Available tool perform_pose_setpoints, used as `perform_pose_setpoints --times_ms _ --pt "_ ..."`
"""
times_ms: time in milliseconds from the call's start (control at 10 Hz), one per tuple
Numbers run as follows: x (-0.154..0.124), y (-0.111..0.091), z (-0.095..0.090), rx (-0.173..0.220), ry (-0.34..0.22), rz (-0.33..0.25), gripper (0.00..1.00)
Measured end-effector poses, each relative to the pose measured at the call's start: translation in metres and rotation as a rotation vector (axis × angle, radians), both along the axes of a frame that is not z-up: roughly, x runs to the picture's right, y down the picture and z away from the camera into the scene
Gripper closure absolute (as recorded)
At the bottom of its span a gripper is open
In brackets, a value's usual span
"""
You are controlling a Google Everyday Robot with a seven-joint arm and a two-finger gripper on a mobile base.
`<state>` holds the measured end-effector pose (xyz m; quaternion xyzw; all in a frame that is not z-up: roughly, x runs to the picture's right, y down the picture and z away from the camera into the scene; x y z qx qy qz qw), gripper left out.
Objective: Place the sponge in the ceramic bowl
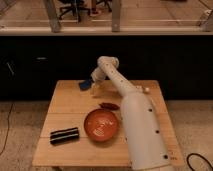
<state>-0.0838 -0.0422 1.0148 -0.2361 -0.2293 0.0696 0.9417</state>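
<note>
The sponge (85,84) is a small blue pad near the back left of the wooden table (65,107). My gripper (95,89) hangs just to its right, at the end of the white arm (135,120) that reaches over from the front right; I cannot tell whether it touches the sponge. The ceramic bowl (101,124) is orange-red and round. It sits near the table's middle front, well in front of the gripper, with nothing visible in it.
A long black block with pale stripes (65,135) lies at the front left. A small dark red object (109,105) lies between gripper and bowl. The arm covers the table's right side. A dark counter wall stands behind the table.
</note>
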Motion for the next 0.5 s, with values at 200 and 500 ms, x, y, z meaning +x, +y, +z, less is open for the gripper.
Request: perform_pose_setpoints --times_ms 200,500 --pt "-0.0011 -0.0021 0.0017 -0.005 0.003 0.029 0.2" --pt "-0.0071 -0.0048 0.0051 -0.015 0.005 0.069 0.2"
